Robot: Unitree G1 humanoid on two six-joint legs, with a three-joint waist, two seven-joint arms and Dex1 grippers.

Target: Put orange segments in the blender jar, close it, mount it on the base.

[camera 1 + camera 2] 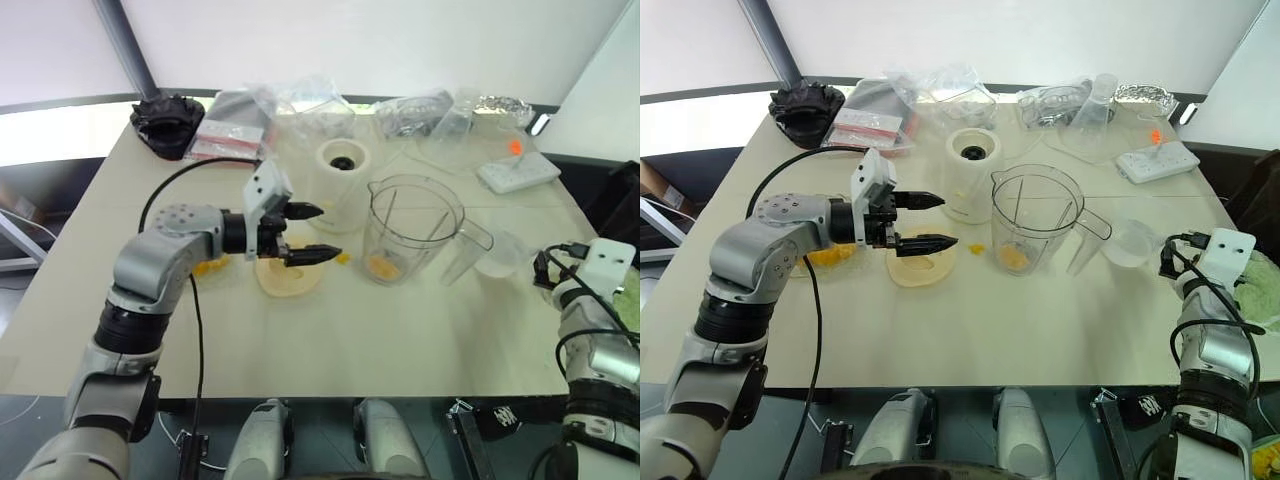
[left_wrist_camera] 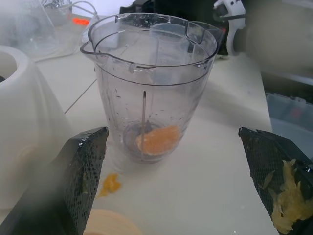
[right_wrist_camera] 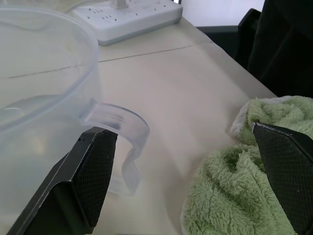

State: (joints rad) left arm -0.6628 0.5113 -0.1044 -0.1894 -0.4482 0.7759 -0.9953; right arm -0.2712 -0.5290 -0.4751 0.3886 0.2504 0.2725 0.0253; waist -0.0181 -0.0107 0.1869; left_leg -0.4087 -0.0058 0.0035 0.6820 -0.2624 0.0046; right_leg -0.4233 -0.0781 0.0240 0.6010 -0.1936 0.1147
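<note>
Two black fingers of the left gripper [image 1: 308, 233] stand spread wide apart with nothing between them, pointing across the table [image 1: 330, 350] toward the blender jar [image 1: 410, 228]. In the left wrist view, one fingertip [image 2: 286, 196] carries a smear of pale yellow fruit pulp. Just below the gripper lies a flat round cream lid [image 1: 288, 275], and a small scrap of orange pulp [image 2: 110, 184] sits on the table between the lid and the jar. More orange segments [image 1: 830, 256] lie in a heap beside the left forearm.

The blender jar stands upright and uncovered near the middle of the table, its handle turned toward the robot's right. One orange segment [image 2: 157, 139] rests at its bottom by the blade. Just beside the jar, on its left, stands the cream-white base [image 1: 342, 180], its dark socket facing up; the jar is not mounted on it.

The right gripper [image 3: 195, 181] is also wide open and empty, at the table's right edge. Ahead of it sit a shallow clear bowl [image 3: 44, 98] with a curved tab handle and a green towel [image 3: 234, 196]. A white power strip [image 1: 518, 172] lies farther back, among clear plastic bags [image 1: 310, 100]. No writing is readable on anything.
</note>
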